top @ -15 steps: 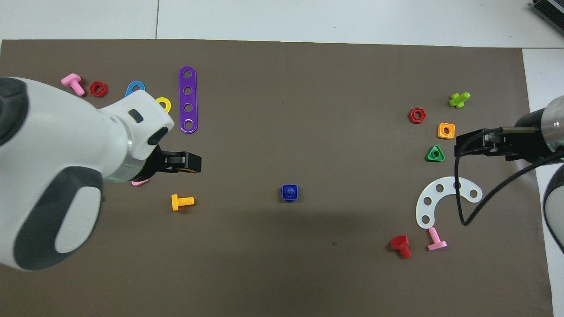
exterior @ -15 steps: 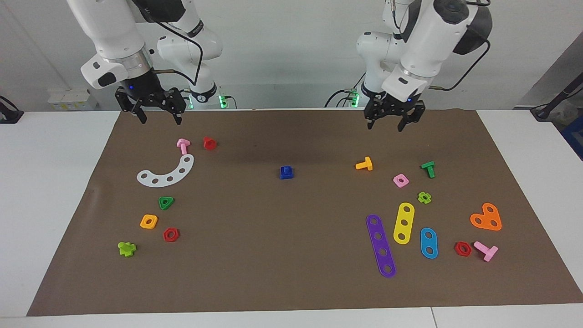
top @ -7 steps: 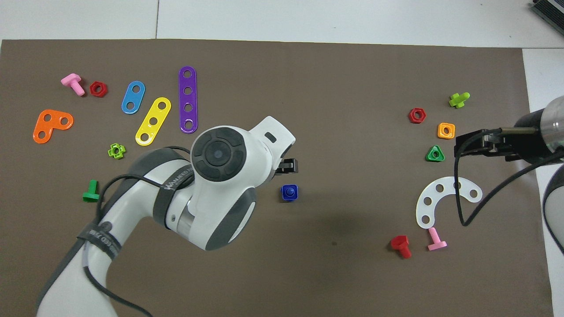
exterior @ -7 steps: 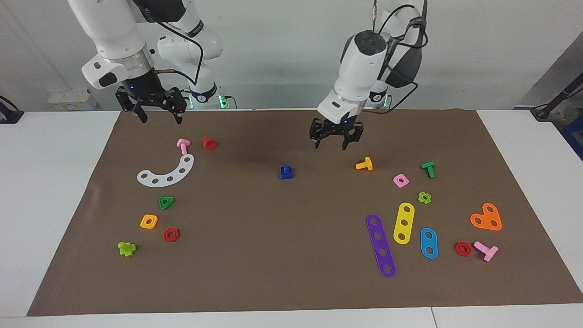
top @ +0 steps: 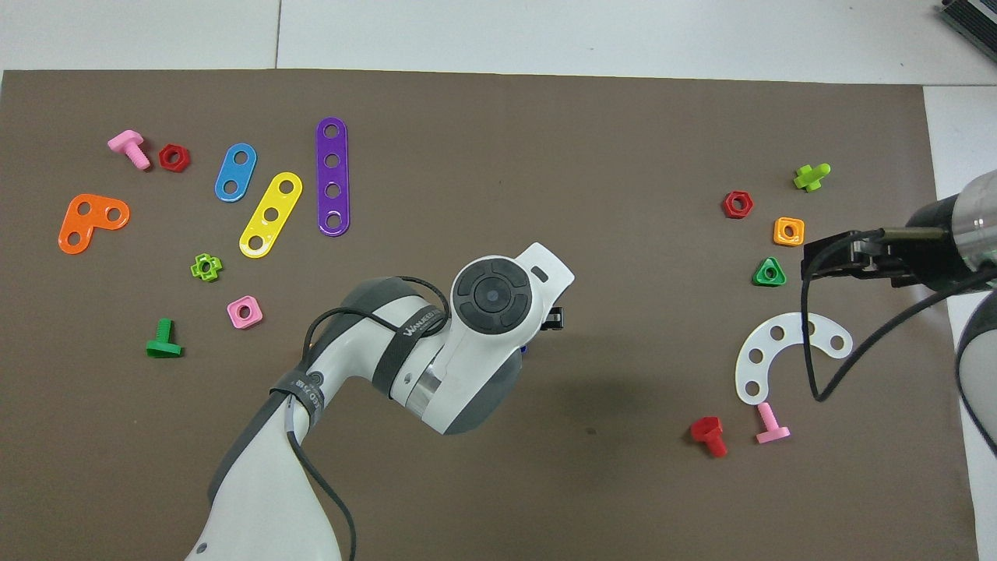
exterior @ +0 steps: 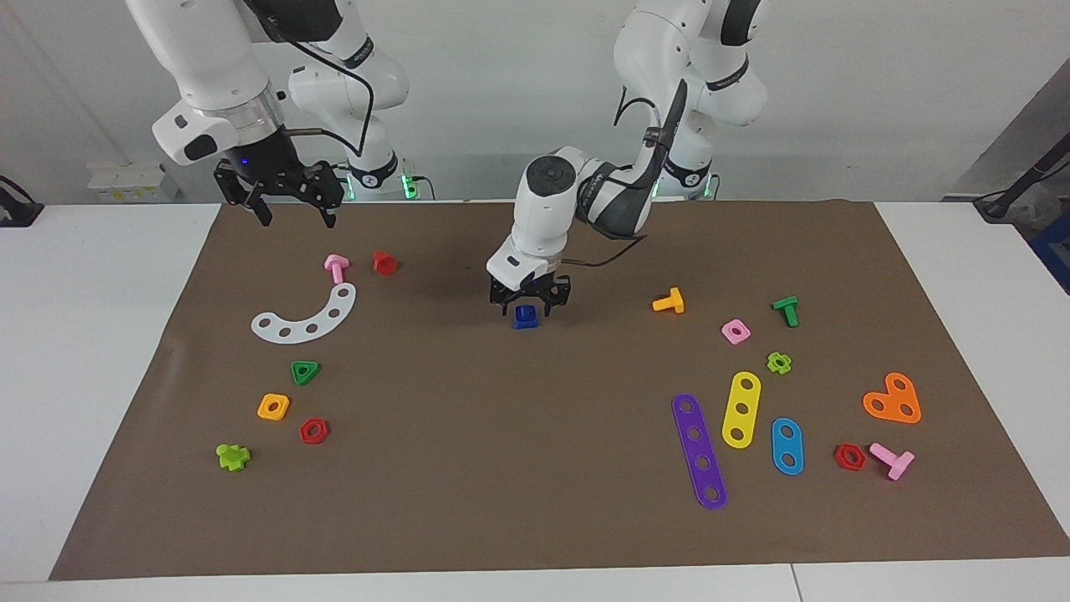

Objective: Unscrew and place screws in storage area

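**Ana:** Black fingers of the left gripper [exterior: 529, 303] stand spread apart, one on each side of the small royal-blue plastic bolt [exterior: 525, 316] and just above it. Nothing is held yet.

**Ben:** Where does the bolt sit?

**Ana:** Mid-mat, upright in a blue square nut, on the brown paper mat [exterior: 501, 468]. In the overhead view the left arm's wrist hides nearly all of it.

**Ben:** How will it handle?

**Ana:** Probably light, stiff and a bit slick, being moulded plastic. Since the nut lies loose on the paper, it may well spin along with the bolt, so a squeeze across the part that sticks up, followed by a lift, looks safest. A skewed pinch could squirt it out sideways.

**Ben:** And the other arm?

**Ana:** The right gripper [exterior: 288, 205] waits with its fingers parted over the mat's edge at the right arm's end, above a pink plastic bolt [exterior: 336, 267] and a white curved strip [exterior: 305, 318].

**Ben:** The storage area?

**Ana:** The bare patch of paper [exterior: 288, 393] among the green triangular nut [exterior: 304, 371], the orange square nut [exterior: 273, 406] and the red hexagonal nut [exterior: 313, 431], farther from the robots than the white strip and well apart from the blue bolt.
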Motion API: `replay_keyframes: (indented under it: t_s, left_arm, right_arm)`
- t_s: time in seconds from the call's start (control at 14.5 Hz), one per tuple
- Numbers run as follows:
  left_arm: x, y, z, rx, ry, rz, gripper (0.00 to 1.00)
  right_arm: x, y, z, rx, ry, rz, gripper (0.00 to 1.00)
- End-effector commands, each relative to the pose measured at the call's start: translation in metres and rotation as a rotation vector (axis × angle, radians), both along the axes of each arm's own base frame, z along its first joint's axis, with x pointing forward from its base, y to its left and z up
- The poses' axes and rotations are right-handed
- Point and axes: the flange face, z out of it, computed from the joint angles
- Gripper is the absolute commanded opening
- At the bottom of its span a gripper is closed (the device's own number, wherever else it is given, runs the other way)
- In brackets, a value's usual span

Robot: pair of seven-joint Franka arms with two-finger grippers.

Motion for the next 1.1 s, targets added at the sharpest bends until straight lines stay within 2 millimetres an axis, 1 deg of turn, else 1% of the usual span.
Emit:
replay_keyframes:
  t_s: [0.0,0.14,0.21,0.41,0.48,0.62,0.76,0.89,1.03]
  left_arm:
    - [-0.003,-0.002,-0.016,0.020,-0.021,-0.020,0.84]
    - [-0.003,-0.002,-0.020,0.013,-0.031,-0.019,0.81]
    - [-0.006,0.000,-0.027,0.015,-0.031,-0.019,0.80]
    - [-0.007,0.005,-0.035,0.008,-0.045,-0.021,0.77]
    - [-0.008,0.005,-0.036,0.018,-0.053,-0.034,0.76]
    - [-0.008,0.005,-0.036,0.021,-0.056,-0.039,0.70]
    - [-0.009,0.005,-0.036,0.026,-0.050,-0.040,0.57]
    - [-0.009,0.005,-0.035,0.028,-0.048,-0.040,0.48]
    - [-0.010,0.004,-0.033,0.033,-0.040,-0.042,0.32]
  right_arm:
    - [-0.009,-0.001,0.001,-0.001,-0.004,0.011,1.00]
    - [-0.009,0.000,0.000,0.001,-0.004,0.009,1.00]
    - [-0.009,0.000,0.000,0.002,-0.003,0.009,1.00]
    - [-0.009,0.000,0.000,0.004,-0.004,0.009,1.00]
    - [-0.009,0.000,0.000,0.004,-0.004,0.009,1.00]
    - [-0.010,0.001,0.000,0.003,-0.002,0.011,1.00]
    - [-0.009,0.001,0.000,0.003,-0.002,0.009,1.00]
    - [-0.010,0.002,0.000,0.003,-0.004,0.011,1.00]
    - [-0.010,0.003,0.000,0.003,-0.002,0.012,1.00]
